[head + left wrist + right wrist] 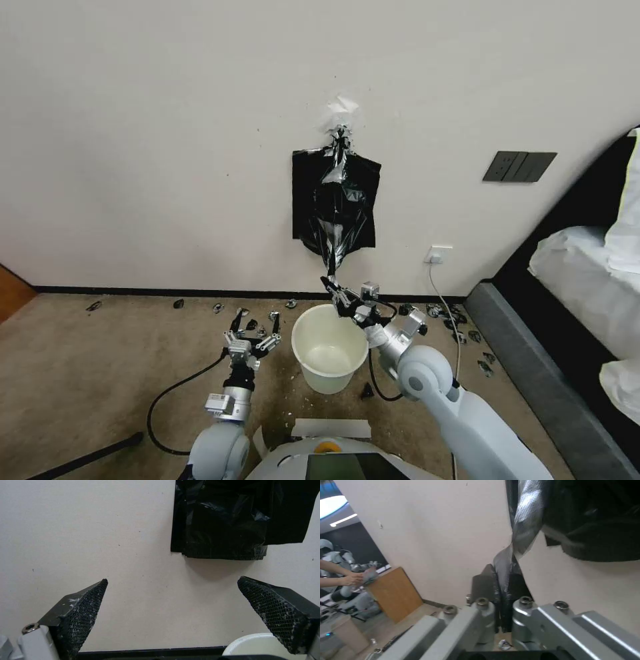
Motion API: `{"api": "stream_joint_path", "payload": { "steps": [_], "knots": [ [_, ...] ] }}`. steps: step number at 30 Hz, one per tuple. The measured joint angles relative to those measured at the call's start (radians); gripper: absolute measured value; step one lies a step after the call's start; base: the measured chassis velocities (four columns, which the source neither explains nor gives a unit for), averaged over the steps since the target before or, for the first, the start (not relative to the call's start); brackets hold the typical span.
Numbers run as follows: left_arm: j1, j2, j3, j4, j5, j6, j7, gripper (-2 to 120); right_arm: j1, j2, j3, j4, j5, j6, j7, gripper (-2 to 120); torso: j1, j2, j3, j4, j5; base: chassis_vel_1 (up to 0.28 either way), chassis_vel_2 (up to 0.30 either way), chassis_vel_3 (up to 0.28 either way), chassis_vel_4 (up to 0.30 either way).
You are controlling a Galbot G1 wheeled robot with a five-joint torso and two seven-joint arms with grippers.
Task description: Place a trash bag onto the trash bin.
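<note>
The right gripper (333, 291) was clamped on the bag's (335, 230) stretched tail, above the bin (329, 348). The left gripper (252, 331) waited open beside the bin. The step seemed to be tearing the bag free; next it would need spreading.

You have one trash bin (330, 347), one trash bag (335, 220) drawn out from one flat pack of bags (303, 200) on the wall, and two pincers: the left pincer (252, 331) and right pincer (331, 288). Many black plastic scraps (460, 319) lie along the floor.
</note>
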Motion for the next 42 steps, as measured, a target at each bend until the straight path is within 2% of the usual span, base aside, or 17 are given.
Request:
{"api": "stream_joint_path", "payload": {
  "steps": [4, 10, 13, 16, 17, 20, 25, 26, 28, 30, 33, 34, 36, 38, 39, 40, 42],
  "knots": [
    [-0.004, 0.004, 0.001, 0.003, -0.002, 0.0, 0.0, 100, -0.08, 0.014, 0.054, 0.029, -0.037, -0.005, 0.014, 25, 0.0, 0.0, 0.0, -0.0004, 0.0001, 0.0, 0.0, 0.0, 0.0],
    [-0.006, 0.007, 0.006, 0.004, -0.003, 0.001, -0.001, 100, -0.153, 0.018, 0.109, 0.065, -0.085, -0.016, 0.055, 43, 0.0, 0.0, 0.0, -0.0002, 0.0001, 0.0, 0.0, 0.0, 0.0],
    [-0.006, 0.008, 0.007, 0.003, -0.003, 0.001, -0.001, 100, -0.174, 0.011, 0.133, 0.1, -0.155, -0.036, 0.108, 53, 0.0, 0.0, 0.0, -0.0003, 0.0002, 0.0, 0.0, 0.0, 0.0],
    [-0.007, 0.007, 0.008, 0.001, -0.002, 0.002, -0.003, 100, -0.158, -0.03, 0.146, 0.105, -0.381, -0.055, 0.178, 67, 0.0, 0.0, 0.0, -0.0002, 0.0002, 0.0, 0.0, 0.0, 0.0],
    [-0.007, 0.007, 0.008, 0.001, -0.002, 0.002, -0.003, 100, -0.158, -0.03, 0.146, 0.105, -0.381, -0.055, 0.178, 67, 0.0, 0.0, 0.0, -0.0002, 0.0002, 0.0, 0.0, 0.0, 0.0],
    [-0.002, 0.003, 0.009, -0.004, 0.001, 0.002, -0.003, 100, -0.069, -0.119, 0.128, 0.089, -0.602, -0.08, 0.213, 82, 0.0, 0.0, 0.0, -0.0001, 0.0003, 0.0, 0.0, 0.0, 0.0],
    [0.014, -0.013, 0.011, -0.016, 0.023, 0.002, -0.003, 100, 0.126, -0.272, 0.058, 0.096, -0.649, -0.118, 0.212, 98, 0.0, 0.0, 0.0, 0.0002, 0.0002, 0.0, 0.0, 0.0, 0.0],
    [0.014, -0.013, 0.011, -0.016, 0.023, 0.002, -0.003, 100, 0.126, -0.272, 0.058, 0.096, -0.649, -0.118, 0.212, 98, 0.0, 0.0, 0.0, 0.0002, 0.0002, 0.0, 0.0, 0.0, 0.0],
    [0.018, -0.02, 0.011, -0.019, 0.037, 0.002, -0.003, 100, 0.249, -0.355, -0.02, 0.113, -0.589, -0.158, 0.211, 100, 0.0, 0.0, 0.0, -0.0002, 0.0001, 0.0, 0.0, 0.0, 0.0],
    [0.018, -0.022, 0.01, -0.019, 0.04, 0.002, -0.003, 100, 0.302, -0.38, -0.059, 0.118, -0.554, -0.176, 0.212, 100, 0.0, 0.0, 0.0, -0.0003, 0.0001, 0.0, 0.0, 0.0, 0.0],
    [0.01, -0.026, 0.007, -0.016, 0.043, 0.002, -0.003, 100, 0.607, -0.455, -0.296, 0.122, -0.388, -0.269, 0.237, 100, 0.0, 0.0, 0.0, 0.0001, 0.0, 0.0, 0.0, 0.0, 0.0],
    [0.01, -0.026, 0.007, -0.016, 0.043, 0.002, -0.003, 100, 0.607, -0.455, -0.296, 0.122, -0.388, -0.269, 0.237, 100, 0.0, 0.0, 0.0, 0.0001, 0.0, 0.0, 0.0, 0.0, 0.0],
    [0.006, -0.032, 0.004, -0.008, 0.043, 0.002, -0.003, 100, 0.868, -0.452, -0.501, 0.091, -0.299, -0.355, 0.288, 100, 0.0, 0.0, 0.0, -0.0001, 0.0, 0.0, 0.0, 0.0, 0.0],
    [0.005, -0.034, 0.003, -0.005, 0.042, 0.002, -0.003, 100, 0.941, -0.438, -0.56, 0.073, -0.282, -0.381, 0.306, 100, 0.0, 0.0, 0.0, -0.0003, -0.0003, 0.0, 0.0, 0.0, 0.0],
    [0.003, -0.038, 0.0, 0.001, 0.041, 0.0, -0.003, 100, 1.062, -0.402, -0.658, 0.036, -0.253, -0.442, 0.347, 100, 0.0, 0.0, 0.0, 0.0004, -0.0001, 0.0, 0.0, 0.0, 0.0],
    [0.003, -0.038, 0.0, 0.001, 0.041, 0.0, -0.003, 100, 1.062, -0.402, -0.658, 0.036, -0.253, -0.442, 0.347, 100, 0.0, 0.0, 0.0, 0.0004, -0.0001, 0.0, 0.0, 0.0, 0.0],
    [0.003, -0.043, -0.009, 0.004, 0.033, -0.004, -0.003, 100, 1.187, -0.341, -0.769, -0.009, -0.201, -0.557, 0.42, 100, 0.0, 0.0, 0.0, 0.0004, -0.0001, 0.0, 0.0, 0.0, 0.0]
  ]
}}
